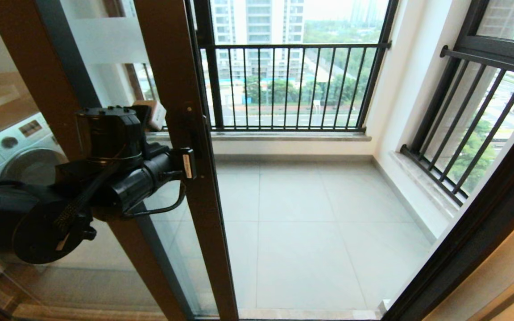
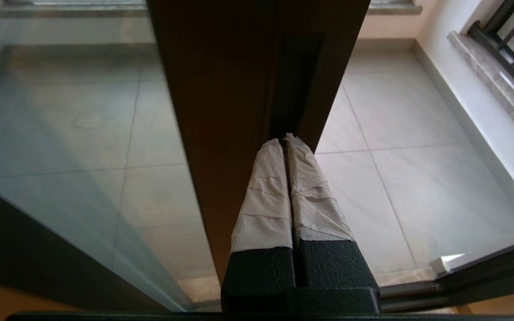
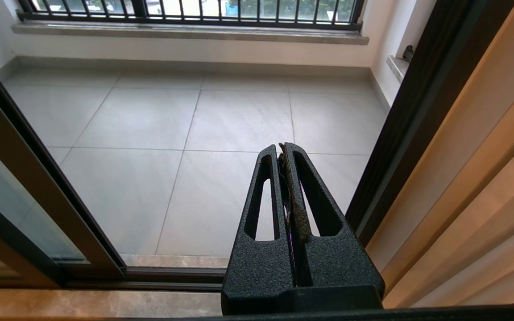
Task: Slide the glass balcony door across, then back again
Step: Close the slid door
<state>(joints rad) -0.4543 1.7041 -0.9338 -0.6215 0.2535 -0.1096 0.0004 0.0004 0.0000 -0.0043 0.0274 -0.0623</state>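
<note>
The glass balcony door (image 1: 181, 89) stands at the left of the opening, its dark brown stile (image 2: 221, 89) upright and a frosted white band (image 1: 105, 40) across the glass. My left gripper (image 1: 188, 164) is shut, with nothing between its fingers. Its taped fingertips (image 2: 283, 139) point at the lower end of the black handle slot (image 2: 295, 80) in the stile. My right gripper (image 3: 282, 147) is also shut and empty. It hangs in the open doorway above the floor track (image 3: 172, 276), near the dark right jamb (image 3: 417, 111). It does not show in the head view.
Grey balcony tiles (image 1: 310, 232) lie beyond the opening. Black-barred windows (image 1: 292, 84) close the far side, with more bars on the right (image 1: 475, 125). A washing machine (image 1: 20, 151) shows through the glass at left. A beige curtain (image 3: 484, 178) flanks the right jamb.
</note>
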